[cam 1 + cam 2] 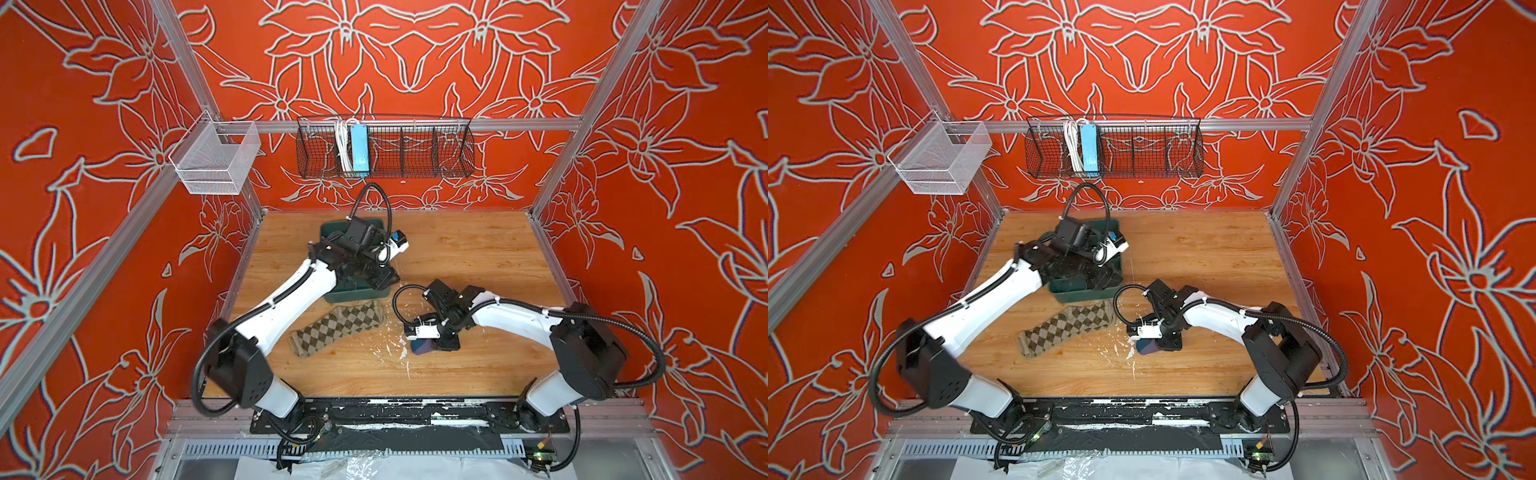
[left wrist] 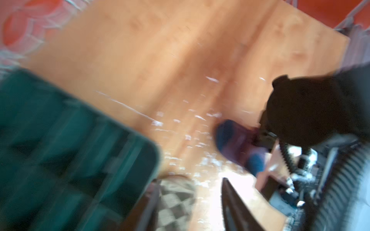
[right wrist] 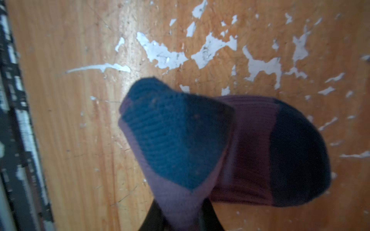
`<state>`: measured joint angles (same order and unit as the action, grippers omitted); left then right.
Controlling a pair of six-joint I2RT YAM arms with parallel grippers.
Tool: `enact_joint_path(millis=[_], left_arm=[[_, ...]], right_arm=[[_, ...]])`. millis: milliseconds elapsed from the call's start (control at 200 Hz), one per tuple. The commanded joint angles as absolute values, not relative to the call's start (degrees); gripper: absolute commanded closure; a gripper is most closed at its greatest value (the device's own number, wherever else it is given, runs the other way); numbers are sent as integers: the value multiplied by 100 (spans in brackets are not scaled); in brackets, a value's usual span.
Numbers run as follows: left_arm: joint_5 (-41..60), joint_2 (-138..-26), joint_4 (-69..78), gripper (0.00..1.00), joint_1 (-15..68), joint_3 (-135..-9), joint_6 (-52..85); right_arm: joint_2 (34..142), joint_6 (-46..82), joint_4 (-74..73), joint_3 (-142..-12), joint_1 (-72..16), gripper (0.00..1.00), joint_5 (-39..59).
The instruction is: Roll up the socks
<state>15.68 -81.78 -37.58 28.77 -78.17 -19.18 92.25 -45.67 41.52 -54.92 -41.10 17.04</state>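
Now my right claw point(image 3: 180, 222) pinches the purple sock point(image 3: 200, 140), folded over itself, right of the green tray point(image 1: 349, 296). My left claw point(image 2: 190, 182) hangs spread over that tray's near corner, holding nothing. The argyle sock point(image 1: 336, 328) lies flat just before it. I judge rolling has barely begun; next I must tuck the fold onward.

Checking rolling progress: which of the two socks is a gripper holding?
The purple sock with teal patches, pinched by the right gripper. The beige argyle sock lies flat on the table, ungripped.

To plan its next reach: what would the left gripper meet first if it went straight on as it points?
Probably the end of the argyle sock, beside the green bin, just ahead of the left gripper; blur leaves depth unclear.
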Motion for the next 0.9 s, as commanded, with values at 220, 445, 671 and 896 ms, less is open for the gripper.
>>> enact_joint_path(millis=[220,445,671,896], left_arm=[[2262,-6096,-4484,34,3918,-7268,-3969],[-156,-6770,-3240,35,5791,-5684,-3925],[-949,-8092,-1111,38,6196,-5003,-3925],[-1132,-9160,-716,43,6146,-5235,-3851]], right_arm=[[11287,-4355,5927,-7174,-3329,93,3106],[11731,-4328,5570,-7369,-3234,89,3019],[11761,-4458,5596,-7345,-3239,88,3063],[11781,-4576,5668,-7381,-3230,88,3144]])
